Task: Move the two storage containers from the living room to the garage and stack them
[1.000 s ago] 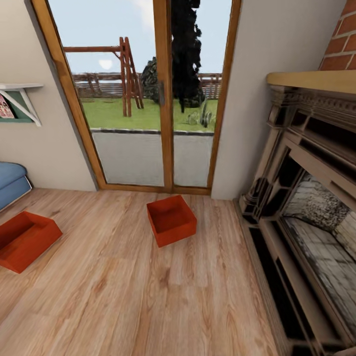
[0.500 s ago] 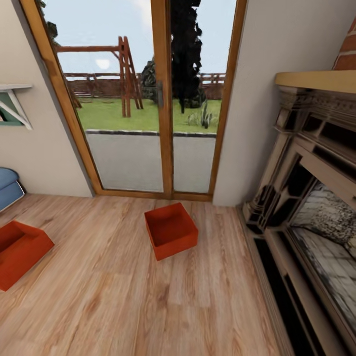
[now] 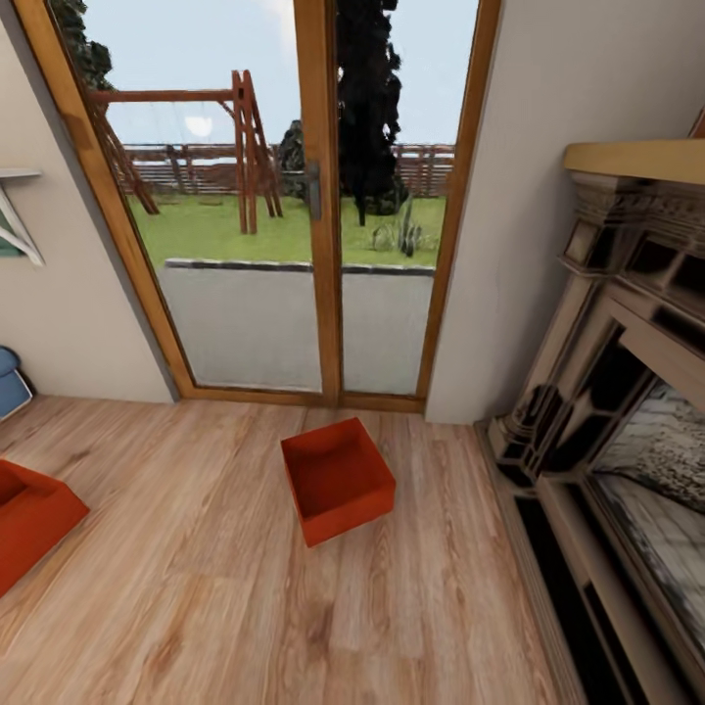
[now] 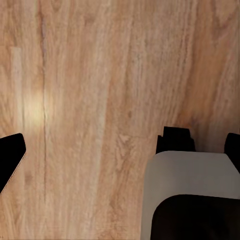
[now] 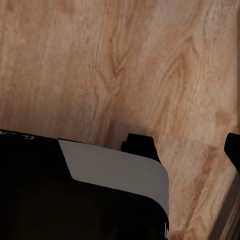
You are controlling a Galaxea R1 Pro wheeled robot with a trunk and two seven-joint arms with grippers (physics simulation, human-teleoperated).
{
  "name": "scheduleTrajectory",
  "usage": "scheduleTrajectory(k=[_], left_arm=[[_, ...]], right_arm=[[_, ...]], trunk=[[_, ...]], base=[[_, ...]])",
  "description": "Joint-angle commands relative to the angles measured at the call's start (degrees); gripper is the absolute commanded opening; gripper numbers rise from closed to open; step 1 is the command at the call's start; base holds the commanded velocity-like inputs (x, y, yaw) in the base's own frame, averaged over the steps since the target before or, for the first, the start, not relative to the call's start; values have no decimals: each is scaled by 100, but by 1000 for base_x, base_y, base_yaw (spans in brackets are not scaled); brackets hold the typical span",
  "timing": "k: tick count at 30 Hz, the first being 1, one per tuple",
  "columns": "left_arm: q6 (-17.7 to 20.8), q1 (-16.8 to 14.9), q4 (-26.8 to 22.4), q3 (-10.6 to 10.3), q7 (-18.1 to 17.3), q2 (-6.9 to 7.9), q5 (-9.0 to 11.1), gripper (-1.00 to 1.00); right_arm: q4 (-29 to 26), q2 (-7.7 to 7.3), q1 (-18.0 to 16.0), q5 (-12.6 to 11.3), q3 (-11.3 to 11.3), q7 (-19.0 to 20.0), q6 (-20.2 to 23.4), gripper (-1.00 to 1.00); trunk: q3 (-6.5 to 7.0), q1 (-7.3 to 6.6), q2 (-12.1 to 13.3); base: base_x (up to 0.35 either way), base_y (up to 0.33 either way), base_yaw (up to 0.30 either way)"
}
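Note:
I am in the living room, on its light wood-plank floor (image 3: 215, 587). One of the two storage containers (image 3: 338, 480), an orange-red open-top bin, sits on the planks in front of the glass doors, near the middle of the head view. The other storage container (image 3: 29, 519) lies at the left edge, partly cut off. Both are empty. In the left wrist view my left gripper (image 4: 204, 142) hangs open over bare planks. My right gripper (image 5: 186, 147) in the right wrist view is open too, also over bare floor. The garage is out of view.
Wood-framed glass doors (image 3: 318, 196) stand straight ahead, with a garden behind them. A carved fireplace (image 3: 627, 411) runs along the right side. A corner of a blue sofa (image 3: 10, 382) and a wall shelf (image 3: 15, 220) show at the left.
The whole head view has shifted: the camera has come closer to the doors. The middle container now shows lower in the picture and the left one has slid further off the left edge.

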Motion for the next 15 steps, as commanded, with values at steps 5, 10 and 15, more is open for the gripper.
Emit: scheduleTrajectory(k=[5,10,15], left_arm=[[-37,-8,22,-47,1,-2,52,100],[-37,-8,20,-47,1,-1,52,100],[-37,-8,23,-46,1,-1,52,100]], right_arm=[[1,-1,-2,48,5,1,-5,100],[1,-1,-3,49,5,1,-5,100],[1,-1,-1,48,5,0,-5,100]], trunk=[[-4,3,-2],[-4,3,-2],[-4,3,-2]], base=[[340,0,0],[340,0,0],[340,0,0]])
